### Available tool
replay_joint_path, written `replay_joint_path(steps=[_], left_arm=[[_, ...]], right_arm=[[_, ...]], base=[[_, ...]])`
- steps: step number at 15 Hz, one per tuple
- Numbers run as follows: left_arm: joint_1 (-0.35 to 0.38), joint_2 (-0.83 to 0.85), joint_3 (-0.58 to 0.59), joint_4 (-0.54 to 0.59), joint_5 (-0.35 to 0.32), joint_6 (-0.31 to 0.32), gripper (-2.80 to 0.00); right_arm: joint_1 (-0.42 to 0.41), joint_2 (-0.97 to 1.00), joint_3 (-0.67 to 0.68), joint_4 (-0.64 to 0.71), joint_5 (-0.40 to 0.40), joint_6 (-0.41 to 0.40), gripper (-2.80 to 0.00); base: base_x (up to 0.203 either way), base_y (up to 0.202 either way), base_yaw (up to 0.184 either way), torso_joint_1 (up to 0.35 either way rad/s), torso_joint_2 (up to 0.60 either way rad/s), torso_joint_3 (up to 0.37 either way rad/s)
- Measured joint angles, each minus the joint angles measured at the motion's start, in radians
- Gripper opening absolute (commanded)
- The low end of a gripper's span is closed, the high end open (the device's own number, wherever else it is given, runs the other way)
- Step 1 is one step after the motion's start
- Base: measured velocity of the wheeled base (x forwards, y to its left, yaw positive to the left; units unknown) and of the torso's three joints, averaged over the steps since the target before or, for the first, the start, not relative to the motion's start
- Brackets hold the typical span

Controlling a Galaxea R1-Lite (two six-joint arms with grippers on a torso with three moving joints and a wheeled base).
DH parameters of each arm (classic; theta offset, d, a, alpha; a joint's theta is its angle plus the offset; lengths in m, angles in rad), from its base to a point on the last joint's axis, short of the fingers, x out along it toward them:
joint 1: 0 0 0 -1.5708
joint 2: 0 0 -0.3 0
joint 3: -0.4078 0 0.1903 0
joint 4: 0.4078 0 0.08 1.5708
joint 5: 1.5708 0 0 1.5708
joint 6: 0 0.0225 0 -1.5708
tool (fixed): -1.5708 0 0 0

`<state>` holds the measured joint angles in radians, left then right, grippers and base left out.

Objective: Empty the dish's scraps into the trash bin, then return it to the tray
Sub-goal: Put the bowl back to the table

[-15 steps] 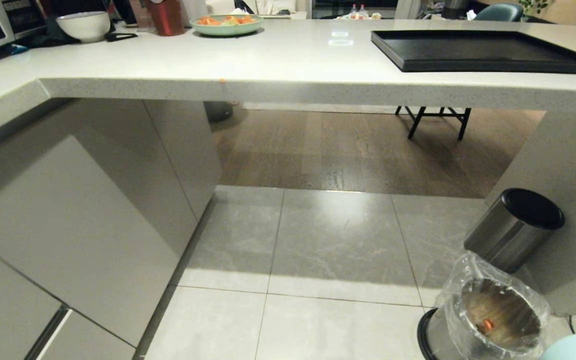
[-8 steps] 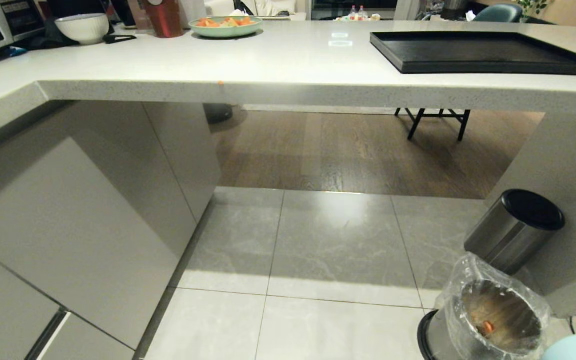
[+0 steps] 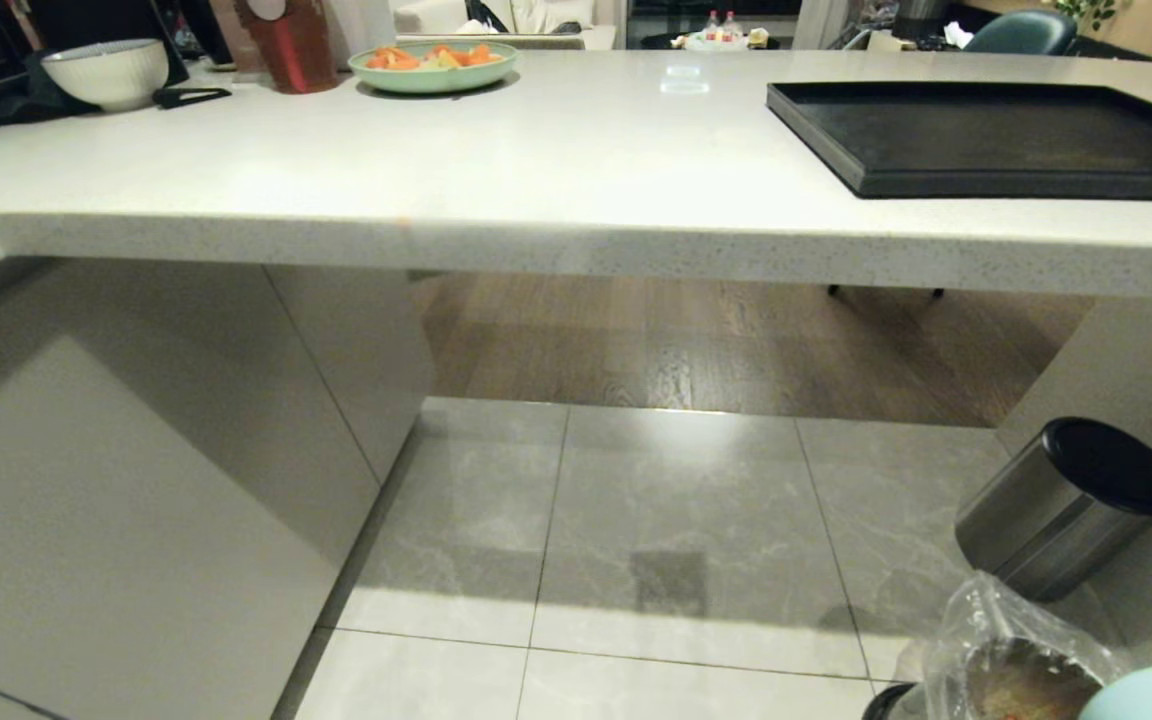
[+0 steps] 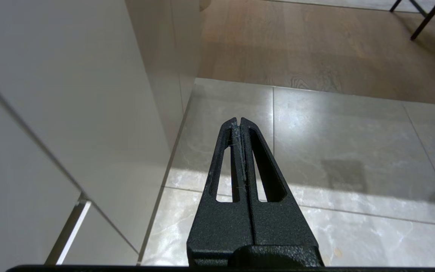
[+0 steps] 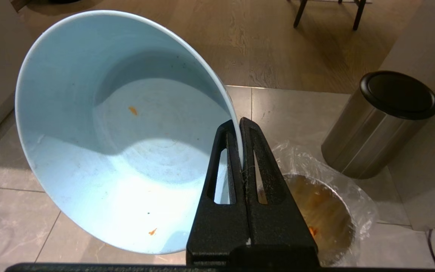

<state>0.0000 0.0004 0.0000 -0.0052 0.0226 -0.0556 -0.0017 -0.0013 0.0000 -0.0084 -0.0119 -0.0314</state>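
View has moved forward; lidded bin (image 3: 1071, 510) beside trash bin (image 3: 1011, 675).

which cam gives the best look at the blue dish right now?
Right wrist view: the dish fills it, inside nearly empty, rim pinched in the right gripper. Head view catches only a sliver of it at the lower corner. Left wrist view shows none.

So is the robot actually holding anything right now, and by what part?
Yes. The right gripper is pinching the light-blue bowl by its rim, one finger inside and one outside. The left gripper is shut on nothing.
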Motion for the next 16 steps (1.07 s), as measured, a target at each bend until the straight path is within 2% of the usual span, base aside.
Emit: replay_joint_path(steps=[16], left_arm=[[0.000, 0.000, 0.000, 0.000, 0.000, 0.000, -2.80]], right_arm=[[0.000, 0.000, 0.000, 0.001, 0.000, 0.001, -2.80]], base=[[0.000, 0.000, 0.000, 0.000, 0.00, 0.000]])
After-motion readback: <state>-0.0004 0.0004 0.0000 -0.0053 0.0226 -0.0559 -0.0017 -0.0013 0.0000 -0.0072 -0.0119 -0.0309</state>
